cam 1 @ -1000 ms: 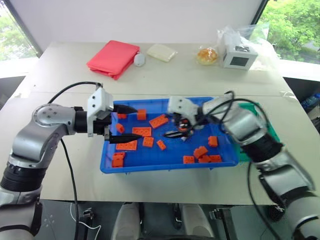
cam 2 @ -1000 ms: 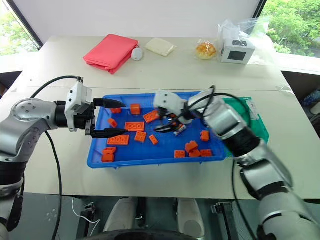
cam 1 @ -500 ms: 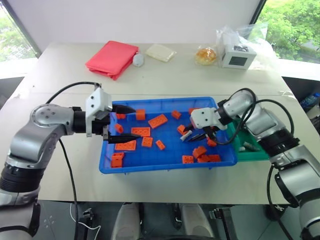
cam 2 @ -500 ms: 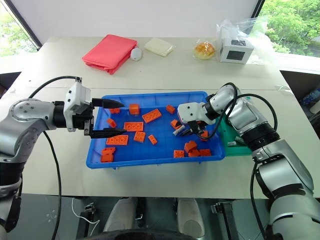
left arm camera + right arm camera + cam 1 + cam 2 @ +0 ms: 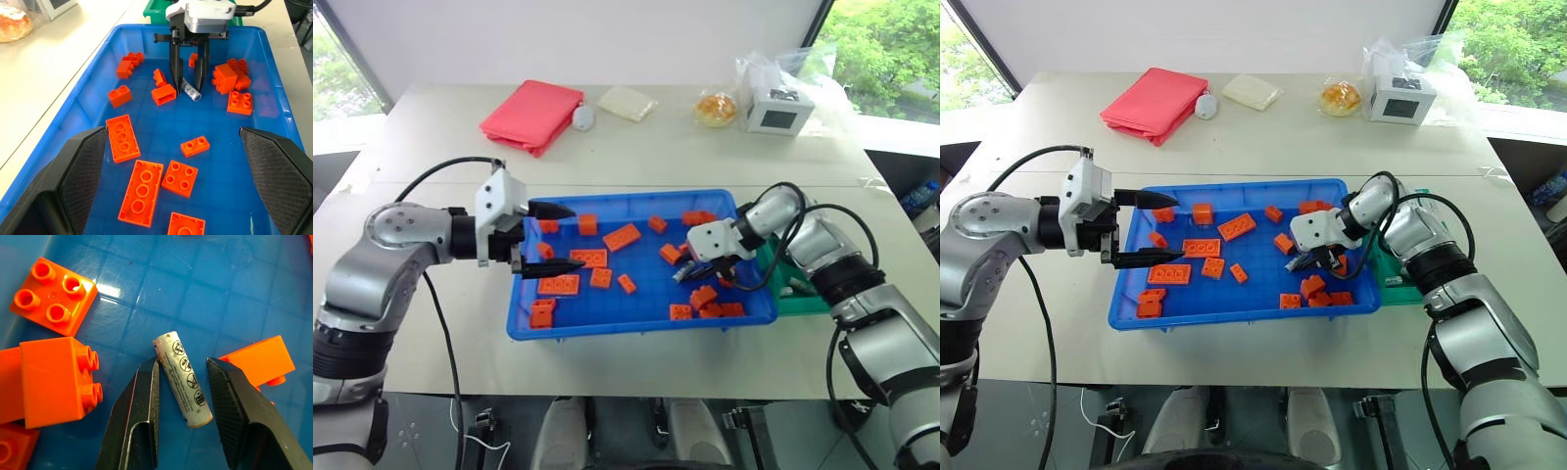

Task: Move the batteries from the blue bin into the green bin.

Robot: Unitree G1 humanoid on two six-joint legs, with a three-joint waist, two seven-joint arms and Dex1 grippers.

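I had the right end effector (image 5: 181,382) down in the large shallow bright blue plastic tray (image 5: 607,328), fingers straddling one slim grey-silver battery (image 5: 183,379) lying flat on the tray floor. Jaws were narrowed around it, a finger (image 5: 142,416) on each side; I could still see a sliver of gap on both sides, so I judged it a pinch in progress, not a secured grip. The battery sat among orange toy building bricks (image 5: 142,193), with one brick (image 5: 54,387) close beside the fingers.

Left end effector (image 5: 548,240) hovered over the left end of the tray, jaws spread wide, holding nothing.

The small deep green plastic bin (image 5: 800,284) stood against the right end of the tray on the pale surface (image 5: 705,157). Something small and pale seemed to lie in it, possibly batteries already dropped, but I couldn't confirm.

Progress, as I judged it: partway at best. This was the one battery I could make out in the tray; more could be hidden among the bricks. Left to do: close, lift, carry right, release in the green bin.
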